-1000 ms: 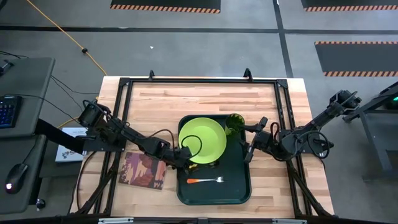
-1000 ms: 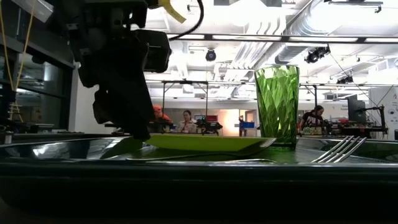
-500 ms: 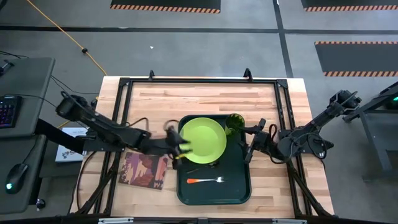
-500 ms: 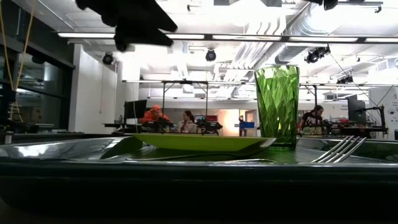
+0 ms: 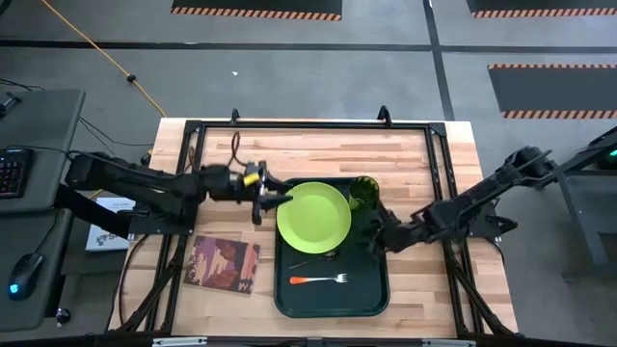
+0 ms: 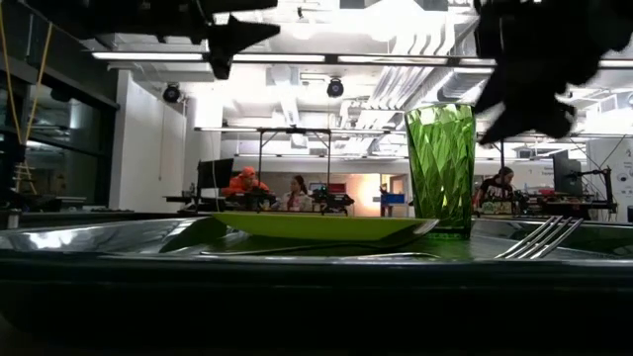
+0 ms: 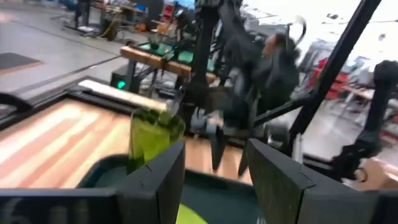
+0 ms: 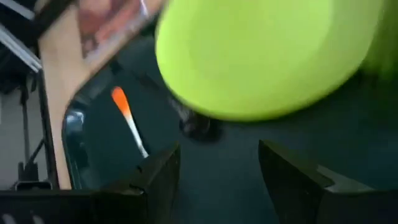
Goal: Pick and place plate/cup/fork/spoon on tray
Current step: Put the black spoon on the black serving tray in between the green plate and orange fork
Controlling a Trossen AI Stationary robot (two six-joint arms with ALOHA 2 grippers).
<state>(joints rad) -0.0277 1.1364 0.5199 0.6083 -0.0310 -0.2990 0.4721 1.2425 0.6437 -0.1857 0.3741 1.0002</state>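
The dark green tray (image 5: 378, 289) lies mid-table. On it are the lime-green plate (image 5: 313, 215), the green cup (image 5: 363, 191) upright at the far right corner, the orange-handled fork (image 5: 318, 280) and the dark spoon (image 5: 318, 257), its bowl end against the plate's near edge. My left gripper (image 5: 273, 196) is open and empty, raised beside the plate's far left edge. My right gripper (image 5: 371, 236) is open and empty over the tray's right side, pointing at the plate. Its wrist view shows the plate (image 8: 261, 56), fork (image 8: 127, 118) and spoon bowl (image 8: 199, 126).
A reddish-brown patterned mat (image 5: 224, 263) lies on the table left of the tray. A black frame (image 5: 308, 125) runs round the table top. Bare wood (image 5: 318, 149) lies beyond the tray. People sit in the room far behind (image 6: 297, 188).
My left gripper has risen from the plate's near left edge and gone toward the table's far left, ending raised beside the plate's far left edge. My right gripper has come down lower over the tray's right side. Plate, cup, fork and spoon have stayed put.
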